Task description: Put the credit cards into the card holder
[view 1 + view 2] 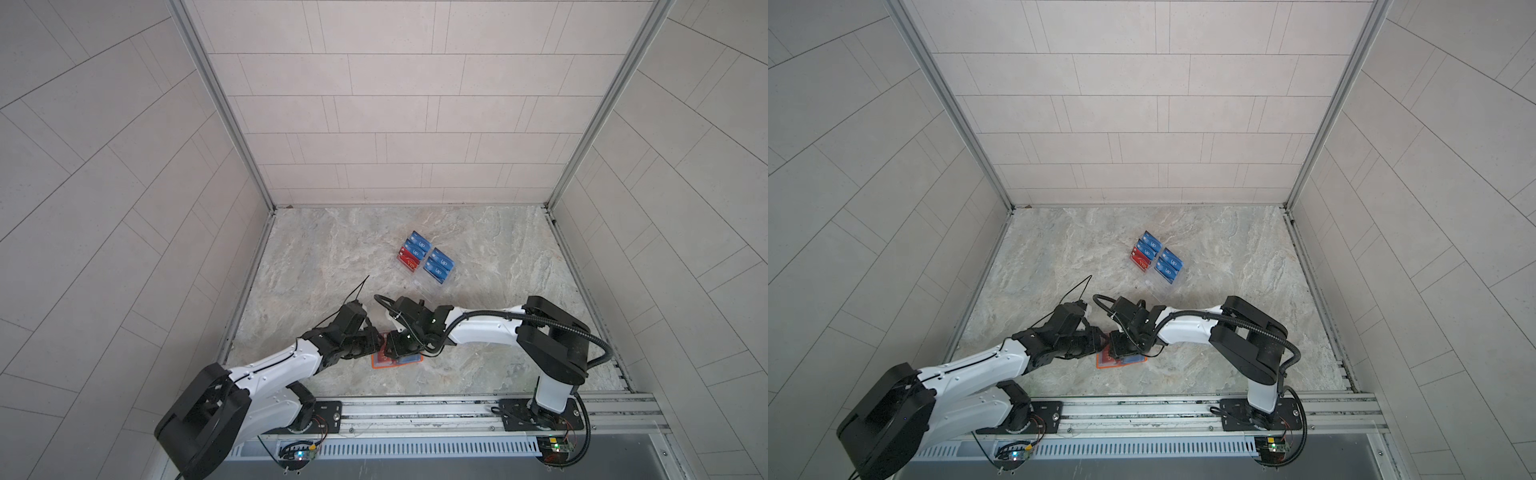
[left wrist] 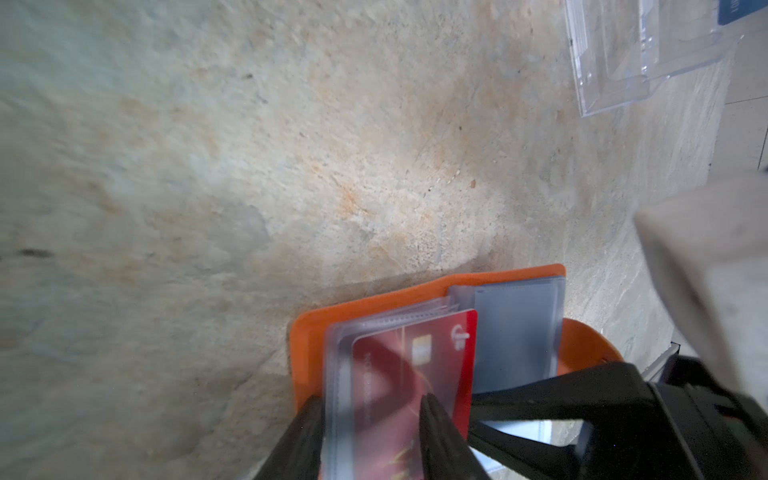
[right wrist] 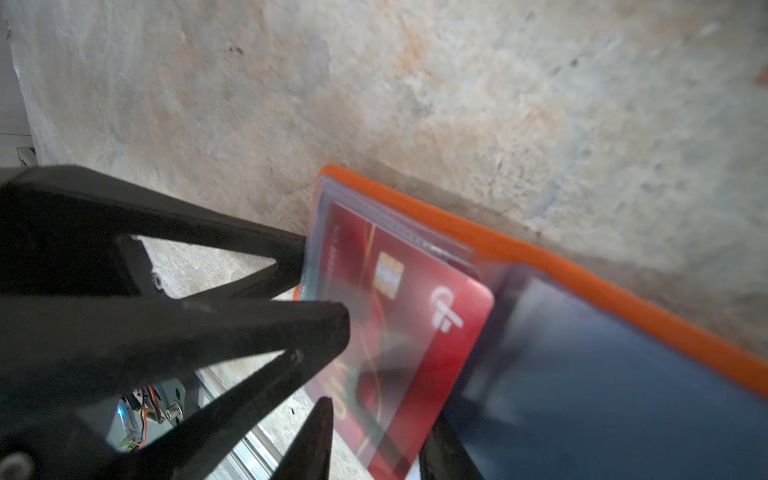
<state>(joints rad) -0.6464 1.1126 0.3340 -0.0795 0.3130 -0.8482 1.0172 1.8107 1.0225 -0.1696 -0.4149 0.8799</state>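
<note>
The orange leather-like booklet card holder lies open and flat on the marbled grey table, near its front edge and between my two arms. I judge it sits that close so both arms can work one page at once.

My right fingers clasp the red plastic credit card with the gold chip by its two long edges at the near end, which leaves its far end free to slide. My left fingers stand apart over the clear plastic sleeve, one tip at its outer edge and one above the card's face. Whether they pinch the sleeve or only press it down I cannot tell — either way they seem placed to stop the page shifting.

The card's long axis runs along the holder's fold, with the chip end pointing away from my right fingers. One long edge shows bare beside the fold — not fully seated, I judge. The other blue and red cards lean in the clear acrylic tiered stand, well apart toward the back.
</note>
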